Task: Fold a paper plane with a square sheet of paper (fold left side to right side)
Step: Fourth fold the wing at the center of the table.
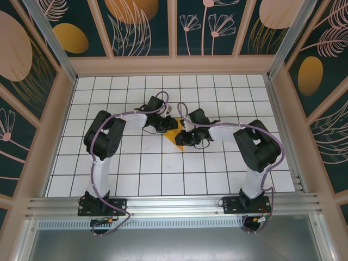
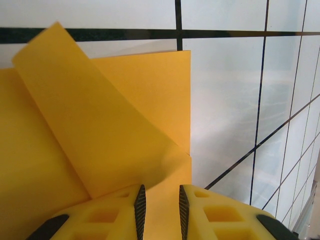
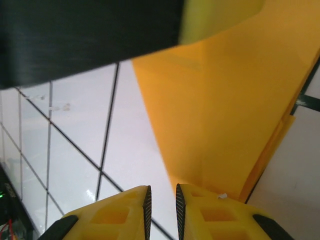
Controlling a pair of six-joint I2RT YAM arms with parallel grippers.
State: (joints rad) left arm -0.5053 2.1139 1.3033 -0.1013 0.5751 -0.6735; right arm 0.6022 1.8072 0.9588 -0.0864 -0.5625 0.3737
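Partly folded square sheet of paper [image 1: 175, 140] at the centre of the gridded worktop [image 1: 136, 168], with the left gripper [image 1: 163, 125] and right gripper [image 1: 187, 137] meeting over it from either side. Left jaws narrow, orange paper showing in the slit beneath a curling raised flap [image 2: 100, 115], though a true pinch cannot be told. Right jaws narrow and empty at the sheet's pointed end, moving just above it while the left gripper stays still.
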